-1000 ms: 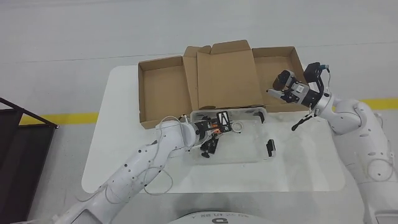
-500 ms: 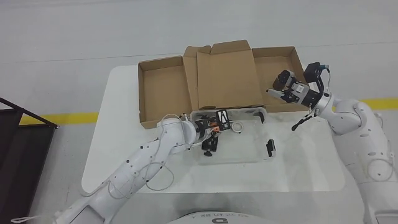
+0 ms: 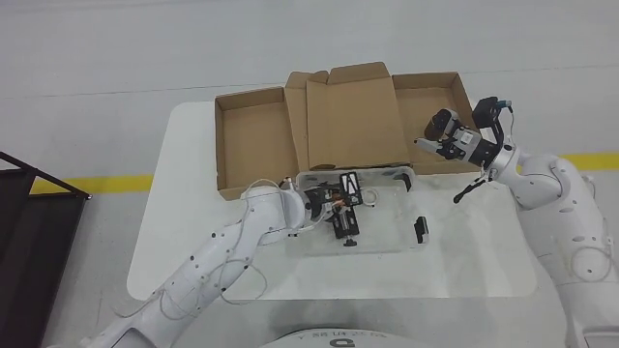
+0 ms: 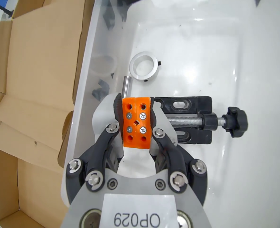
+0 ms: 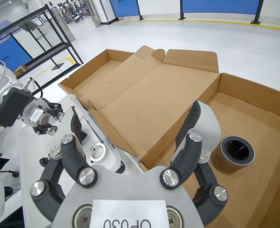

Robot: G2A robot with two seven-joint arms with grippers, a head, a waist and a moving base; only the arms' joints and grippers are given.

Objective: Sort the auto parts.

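Observation:
My left gripper [image 3: 336, 196] [image 4: 135, 106] is inside the clear plastic tray [image 3: 387, 247] [image 4: 89, 55], shut on the orange jaw block [image 4: 135, 122] of a small black vise [image 4: 192, 119] [image 3: 345, 222]. The vise's screw knob [image 4: 235, 121] [image 3: 349, 243] points away from the cardboard box. I cannot tell whether the vise rests on the tray floor. A silver ring [image 4: 143, 66] [image 5: 97, 151] and a steel pin [image 4: 126, 86] lie just beyond the fingertips. My right gripper [image 3: 435, 137] [image 5: 134, 115] is open with nothing in it, above the box's right compartment, where a black cylindrical bearing [image 5: 233, 154] stands.
The opened cardboard box [image 3: 253, 145] [image 5: 142, 96] stands behind the tray, its flaps folded over the middle and its left compartment bare. A black part [image 3: 421, 229] lies at the tray's right end and a black clip [image 3: 404, 182] at its back rim.
My left gripper has shifted a little to the right in the tray with the vise, and the vise's knob end has swung right. The right arm has not moved.

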